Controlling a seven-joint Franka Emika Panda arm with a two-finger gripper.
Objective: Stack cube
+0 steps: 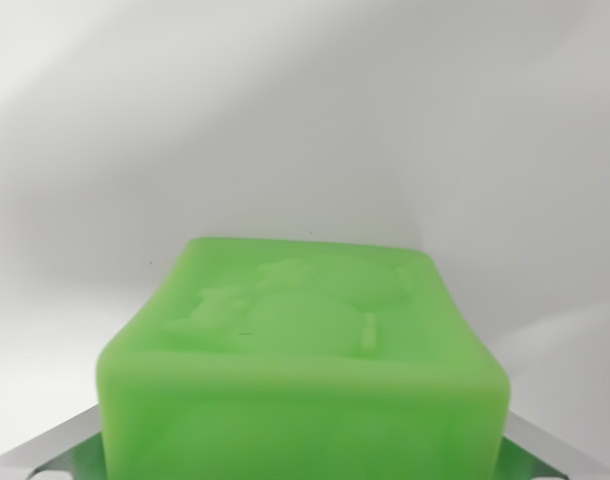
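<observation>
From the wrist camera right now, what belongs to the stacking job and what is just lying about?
Belongs to the job:
- green cube, filling the lower middle, embossed top face
- gripper, metal jaws flanking the cube at the bottom corners

Just lying about:
- nothing else visible, only the plain white surface; no second cube in view

Plain white surface (285, 120), softly shadowed, perhaps a tabletop.

Single wrist camera, mounted just behind the fingers, looking forward and slightly down, very close on a green cube (305, 360) filling the lower frame, pale surface (285, 120) beyond, no second view to compare.
</observation>
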